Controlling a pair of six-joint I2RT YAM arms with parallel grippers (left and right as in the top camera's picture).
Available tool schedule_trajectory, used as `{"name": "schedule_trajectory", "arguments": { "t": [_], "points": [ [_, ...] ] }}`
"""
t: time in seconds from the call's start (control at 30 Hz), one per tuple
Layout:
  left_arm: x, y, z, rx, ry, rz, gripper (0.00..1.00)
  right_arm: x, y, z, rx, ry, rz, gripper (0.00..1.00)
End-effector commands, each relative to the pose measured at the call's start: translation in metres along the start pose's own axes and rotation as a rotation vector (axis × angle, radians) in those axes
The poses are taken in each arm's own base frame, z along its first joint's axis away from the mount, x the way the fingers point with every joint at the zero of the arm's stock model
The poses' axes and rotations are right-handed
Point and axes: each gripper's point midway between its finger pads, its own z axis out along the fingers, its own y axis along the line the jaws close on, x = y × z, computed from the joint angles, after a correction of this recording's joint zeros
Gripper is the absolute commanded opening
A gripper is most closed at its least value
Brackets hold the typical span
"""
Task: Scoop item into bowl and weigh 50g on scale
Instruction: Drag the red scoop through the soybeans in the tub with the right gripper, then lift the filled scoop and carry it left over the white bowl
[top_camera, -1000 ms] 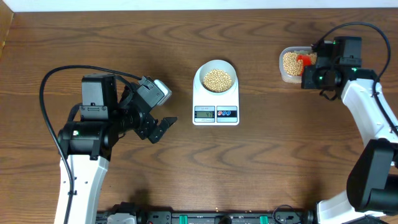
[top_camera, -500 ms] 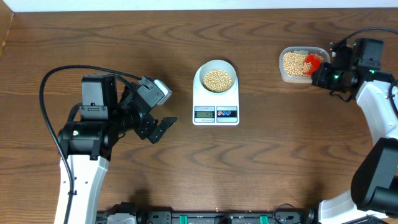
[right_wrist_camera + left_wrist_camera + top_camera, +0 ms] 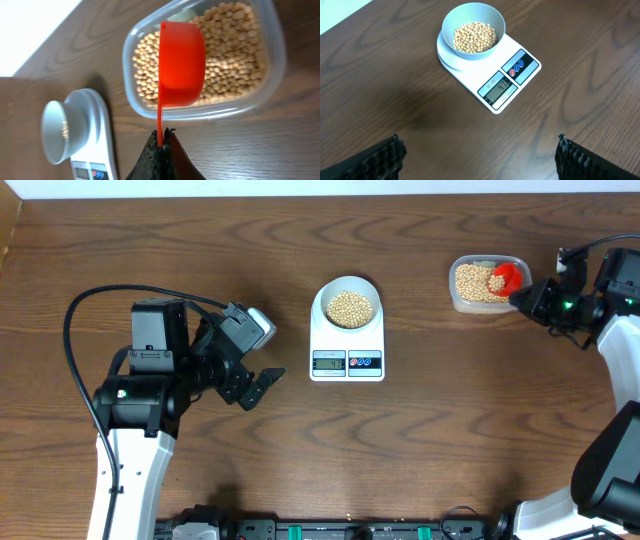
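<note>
Beans [image 3: 350,307] half-fill the bowl [image 3: 324,292] on the scale [image 3: 347,340], frame centre. Left gripper [image 3: 480,160] spread wide, empty; right gripper [image 3: 160,145] clamped on red scoop [image 3: 181,65] over tub [image 3: 272,60].

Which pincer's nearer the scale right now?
Left. The left pincer stands open just left of the scale; the right pincer is farther off at the bean tub, shut on the red scoop.

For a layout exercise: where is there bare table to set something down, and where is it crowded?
Bare wood lies between the scale and the tub, and between the scale and the left pincer. Crowded: the tub, where the right pincer holds the scoop.
</note>
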Motion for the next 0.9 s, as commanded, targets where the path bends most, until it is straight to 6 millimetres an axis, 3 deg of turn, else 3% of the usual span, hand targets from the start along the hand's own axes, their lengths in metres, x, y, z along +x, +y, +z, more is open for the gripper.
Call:
{"name": "schedule_trajectory", "arguments": {
  "t": [0.0,0.33,0.63,0.87],
  "points": [
    [-0.005,0.003,-0.004,-0.011,-0.011,0.018,0.98,-0.008,0.025,-0.012,-0.128,-0.018,-0.011,0.01],
    [-0.005,0.003,-0.004,-0.011,-0.011,0.018,0.98,-0.013,0.07,-0.02,-0.365,-0.027,-0.099,0.01],
    [-0.005,0.003,-0.004,-0.011,-0.011,0.018,0.98,-0.003,0.102,-0.005,-0.412,0.005,-0.146,0.01],
    [-0.005,0.003,-0.004,-0.011,-0.011,0.018,0.98,0.016,0.151,0.013,-0.489,0.044,-0.258,0.01]
  ]
}}
